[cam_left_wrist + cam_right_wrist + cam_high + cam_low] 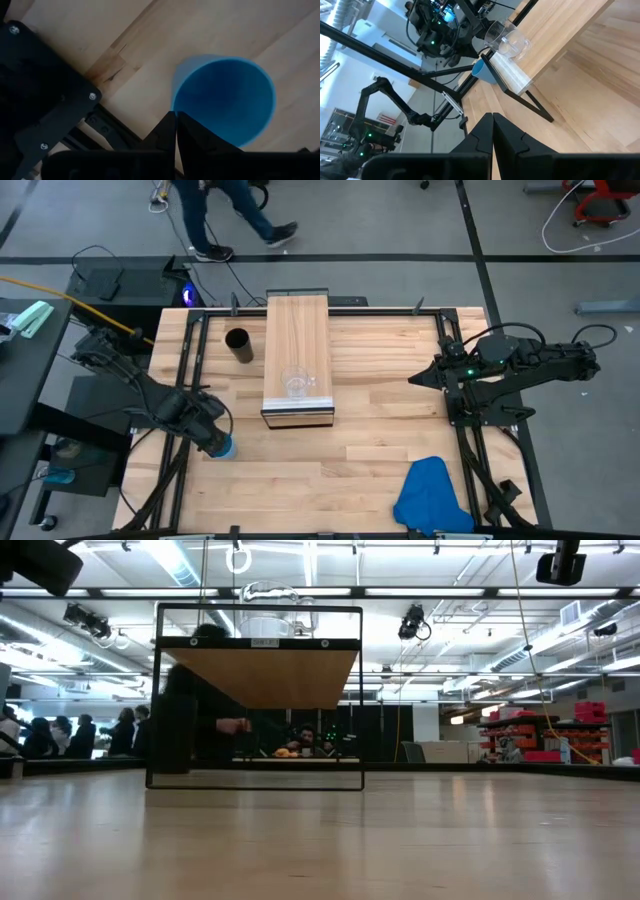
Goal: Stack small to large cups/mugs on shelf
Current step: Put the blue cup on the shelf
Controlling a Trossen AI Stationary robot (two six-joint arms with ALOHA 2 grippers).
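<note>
A bright-blue cup is at the table's left side, near the front, with my left gripper shut and empty just above its rim. The black cup stands on its base on the table left of the shelf. The clear glass mug stands on the shelf near its front end, also visible in the right wrist view as the mug. My right gripper hangs shut and empty above the table's right side, right of the shelf. My left gripper holds nothing; its tips are over the blue cup's rim. Both fingers are closed together above the cup. The fingers come from above, pointing down. Whether the cup's base rests on the table, I cannot tell.
A blue cloth lies at the table's front right. Black rails run along the left and right sides of the table. A person walks on the floor beyond the far edge.
</note>
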